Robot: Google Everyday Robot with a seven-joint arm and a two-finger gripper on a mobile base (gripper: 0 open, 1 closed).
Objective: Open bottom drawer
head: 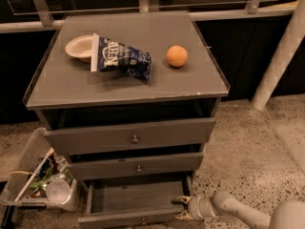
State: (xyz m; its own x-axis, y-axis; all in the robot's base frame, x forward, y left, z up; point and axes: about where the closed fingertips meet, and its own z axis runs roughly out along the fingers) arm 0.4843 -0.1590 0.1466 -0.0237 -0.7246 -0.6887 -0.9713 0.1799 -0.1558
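The bottom drawer (133,199) of the grey cabinet stands pulled out, showing its plain grey inside; its narrow front (128,218) with a tiny knob sits at the lower edge of the camera view. My gripper (181,208) is at the drawer's right front corner, on a pale arm reaching in from the lower right. Its fingers stand apart, one above and one below the drawer's right side edge. The middle drawer (138,166) and the top drawer (131,136) are each a little open.
On the cabinet top (128,87) lie a white bowl (78,46), a blue chip bag (121,58) and an orange (177,56). A clear bin of trash (43,185) stands on the floor at the left. A white post (281,51) rises at the right.
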